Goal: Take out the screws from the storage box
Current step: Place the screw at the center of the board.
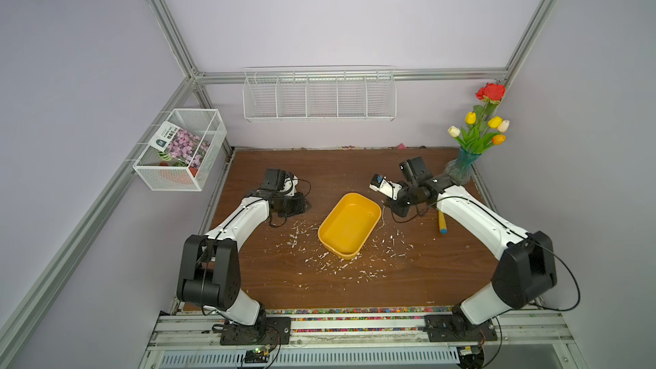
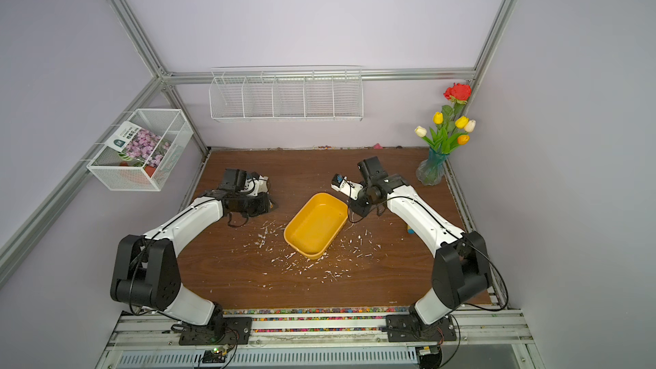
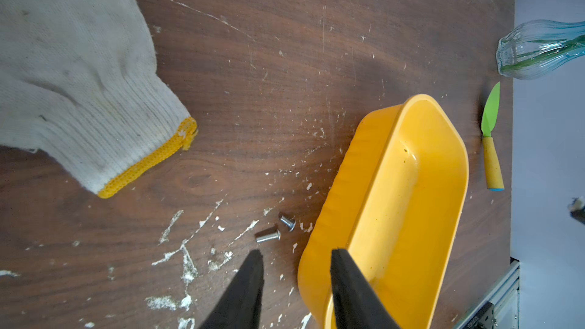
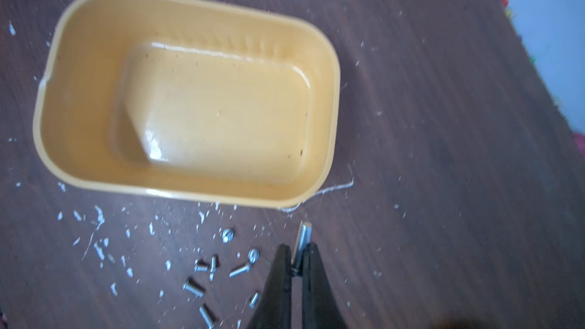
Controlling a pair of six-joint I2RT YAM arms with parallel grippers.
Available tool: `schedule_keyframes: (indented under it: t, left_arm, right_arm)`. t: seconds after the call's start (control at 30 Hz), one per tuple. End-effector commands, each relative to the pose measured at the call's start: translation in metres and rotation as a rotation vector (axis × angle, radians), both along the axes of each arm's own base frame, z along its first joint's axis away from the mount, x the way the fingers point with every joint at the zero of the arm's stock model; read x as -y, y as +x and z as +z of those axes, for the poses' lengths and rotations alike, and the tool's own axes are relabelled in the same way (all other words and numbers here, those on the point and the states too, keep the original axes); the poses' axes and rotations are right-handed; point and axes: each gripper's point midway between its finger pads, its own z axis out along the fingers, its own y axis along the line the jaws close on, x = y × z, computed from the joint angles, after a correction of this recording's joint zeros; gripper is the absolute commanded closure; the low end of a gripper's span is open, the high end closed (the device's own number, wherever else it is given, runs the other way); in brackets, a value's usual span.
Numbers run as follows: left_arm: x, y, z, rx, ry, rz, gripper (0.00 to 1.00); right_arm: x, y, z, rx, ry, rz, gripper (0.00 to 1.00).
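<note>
Silver screw [image 4: 304, 235]: sitting pinched in right gripper [image 4: 297, 248], lower middle, risking slipping out
Left gripper [image 3: 297, 252]: hanging half open, empty, beside box [image 3: 342, 185]

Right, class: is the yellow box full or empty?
Empty. The right wrist view shows the yellow box with a bare floor; screws lie on the table beside it, another pinched in the right gripper.
</note>
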Motion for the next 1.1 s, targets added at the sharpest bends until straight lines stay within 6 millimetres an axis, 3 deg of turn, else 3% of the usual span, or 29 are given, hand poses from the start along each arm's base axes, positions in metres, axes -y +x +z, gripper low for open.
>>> schedule_keyframes:
  t: [0.0, 0.13, 0.57, 0.7, 0.87, 0.97, 1.07]
  left_arm:
    - [0.001, 0.005, 0.000, 0.005, -0.012, -0.003, 0.60]
    - [-0.001, 0.005, 0.000, 0.006, -0.001, 0.001, 0.60]
    - [-0.008, 0.004, 0.002, 0.018, 0.042, 0.010, 0.60]
    - [-0.007, 0.002, 0.001, 0.015, 0.037, 0.009, 0.60]
    - [-0.008, 0.001, 0.001, 0.016, 0.038, 0.012, 0.60]
    - [-0.008, 0.002, 0.001, 0.014, 0.038, 0.012, 0.60]
    - [-0.008, 0.002, 0.000, 0.015, 0.039, 0.015, 0.60]
  right_arm:
    - [0.013, -0.025, -0.026, -0.088, -0.042, -0.016, 1.00]
    - [0.015, -0.043, -0.046, -0.169, -0.049, -0.007, 1.00]
    - [0.001, -0.059, -0.117, -0.320, -0.207, 0.069, 1.00]
    - [-0.012, -0.057, -0.119, -0.334, -0.175, 0.070, 1.00]
    - [-0.009, -0.057, -0.127, -0.329, -0.218, 0.069, 0.99]
    - [-0.008, -0.058, -0.129, -0.316, -0.237, 0.075, 0.92]
    - [-0.010, -0.054, -0.125, -0.284, -0.217, 0.050, 0.78]
